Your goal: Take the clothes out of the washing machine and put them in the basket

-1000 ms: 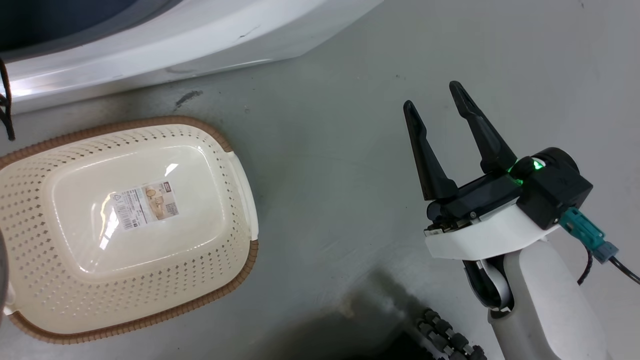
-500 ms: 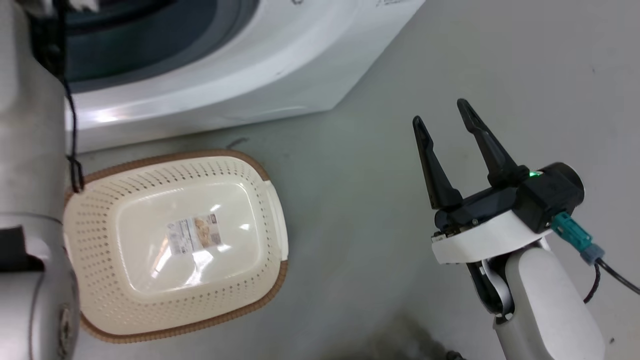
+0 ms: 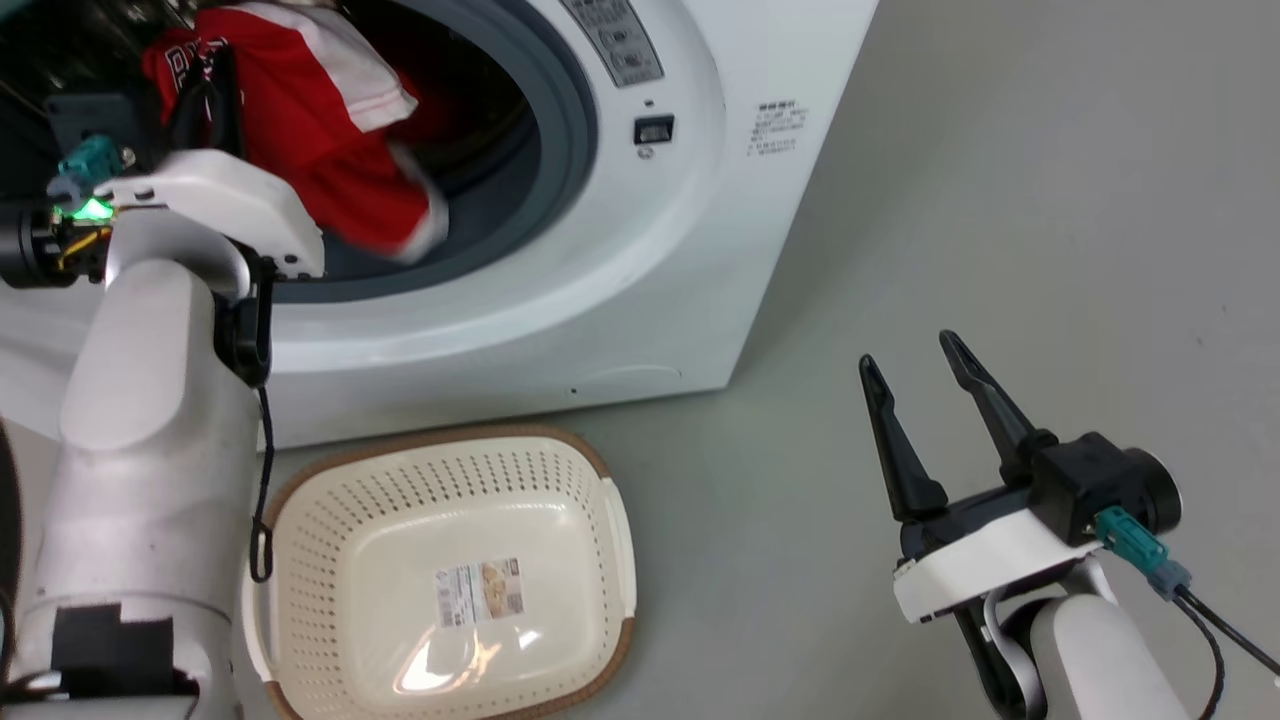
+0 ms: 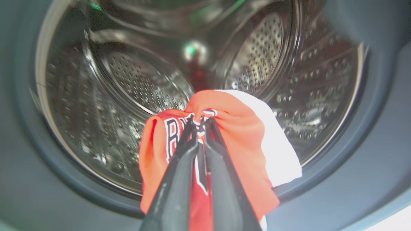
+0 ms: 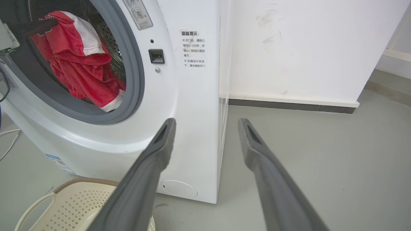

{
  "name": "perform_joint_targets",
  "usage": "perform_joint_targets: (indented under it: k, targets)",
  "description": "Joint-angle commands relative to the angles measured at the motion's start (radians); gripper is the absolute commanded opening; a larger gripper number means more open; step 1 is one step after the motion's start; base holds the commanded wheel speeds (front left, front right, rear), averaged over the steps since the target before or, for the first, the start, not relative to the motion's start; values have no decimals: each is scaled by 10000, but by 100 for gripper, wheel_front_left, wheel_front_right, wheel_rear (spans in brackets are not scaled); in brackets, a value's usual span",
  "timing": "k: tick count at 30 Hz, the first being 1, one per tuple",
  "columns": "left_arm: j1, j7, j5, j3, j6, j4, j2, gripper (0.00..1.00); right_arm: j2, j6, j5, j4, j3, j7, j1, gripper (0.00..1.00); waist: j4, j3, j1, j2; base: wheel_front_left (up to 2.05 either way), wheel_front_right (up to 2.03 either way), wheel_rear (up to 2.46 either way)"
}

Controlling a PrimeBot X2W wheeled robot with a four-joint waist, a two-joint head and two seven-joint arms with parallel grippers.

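Note:
The clothes [image 3: 320,150], a red jersey with white trim, hang in the round opening of the white washing machine [image 3: 640,250]. My left gripper [image 3: 210,75] reaches into that opening. The left wrist view shows my left gripper [image 4: 199,123] shut on a bunched fold of the clothes [image 4: 244,128] in front of the steel drum [image 4: 135,80]. On the floor below the door opening stands the cream basket [image 3: 430,440], with a label on its bottom. Over the floor to the right my right gripper [image 3: 905,348] is open and holds nothing. In the right wrist view my right gripper [image 5: 207,121] points at the washing machine's right edge and the floor beside it, with the clothes [image 5: 74,64] and the basket [image 5: 64,202] off to the left.
My pale left forearm [image 3: 140,450] rises beside the basket's left side. Bare grey floor [image 3: 1000,200] spreads right of the machine. A white wall [image 5: 289,48] with a dark skirting board stands behind it. White cables [image 5: 9,141] lie on the floor left of the machine.
The head camera has swung upward, so the whole picture shifted: the washer's opening, the jersey and my left arm have come into view. The right gripper stays open.

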Motion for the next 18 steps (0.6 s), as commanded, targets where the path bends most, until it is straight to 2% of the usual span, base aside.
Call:
perform_joint_targets:
  k: [1, 7, 8, 9, 12, 13, 18]
  targets:
    - [497, -68, -47, 74, -57, -466, -5, 0, 0, -7, -24, -114, -73, 103, 284, 100, 398, -826, 2, 0, 0, 0, 0]
    - [2234, -63, -222, 320, -19, -2501, -300, 0, 1, -7, 23, -398, -196, 439, 904, 100, 735, -1578, 2, 0, 0, 0, 0]
    - [2234, -63, -222, 320, -19, -2501, -300, 0, 1, -7, 23, -398, -196, 439, 904, 100, 735, -1578, 2, 0, 0, 0, 0]
    - [2880, -53, -189, 330, 9, -3273, -430, 0, 1, -7, 55, -489, -209, 513, 1094, 100, 841, -1803, 2, 0, 0, 0, 0]
    - [3805, -54, -114, 195, 20, -4508, -627, 0, 0, -7, 27, -639, -287, 643, 1342, 100, 1050, -2057, 2, 0, 0, 0, 0]
    - [3805, -54, -114, 195, 20, -4508, -627, 0, 0, -7, 27, -639, -287, 643, 1342, 100, 1050, -2057, 2, 0, 0, 0, 0]
    - [5391, 100, -67, -56, 230, -6740, -899, 0, 0, -7, -98, -860, -403, 833, 1682, 100, 1350, -2316, 2, 0, 0, 0, 0]
